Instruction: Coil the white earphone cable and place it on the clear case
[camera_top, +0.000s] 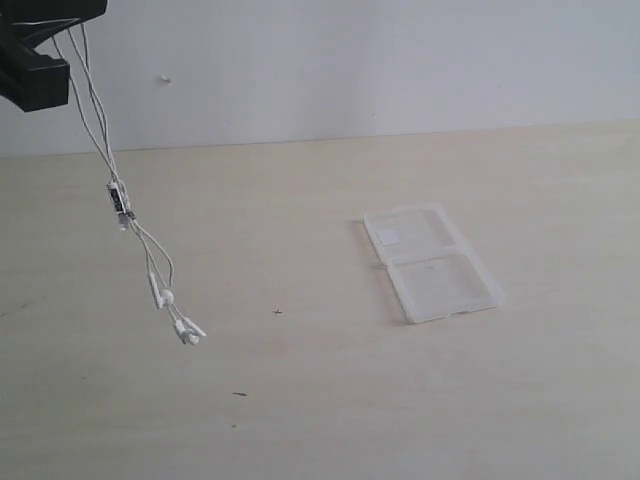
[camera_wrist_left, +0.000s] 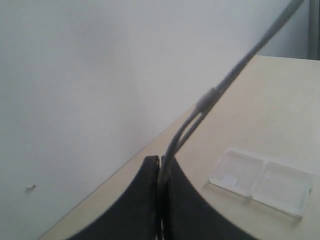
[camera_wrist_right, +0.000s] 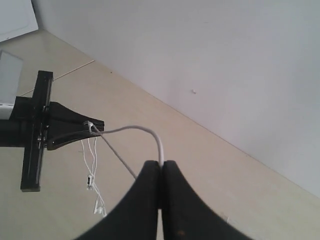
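Note:
The white earphone cable (camera_top: 104, 150) hangs from my left gripper (camera_top: 50, 35) at the top left of the exterior view. Its inline remote (camera_top: 119, 200) and earbuds (camera_top: 186, 331) dangle well above the table. In the left wrist view the left gripper (camera_wrist_left: 161, 161) is shut on two strands of the cable (camera_wrist_left: 210, 97). My right gripper (camera_wrist_right: 161, 164) is shut on another stretch of the cable (camera_wrist_right: 132, 128), which arcs across to the left gripper (camera_wrist_right: 97, 127). The clear case (camera_top: 430, 262) lies open and flat on the table to the right, its label (camera_top: 388, 237) on the far half. The right gripper is outside the exterior view.
A pale wooden table (camera_top: 320, 400) meets a white wall (camera_top: 350, 60) at the back. Small dark specks (camera_top: 277, 311) dot the tabletop. The case (camera_wrist_left: 260, 182) also shows in the left wrist view.

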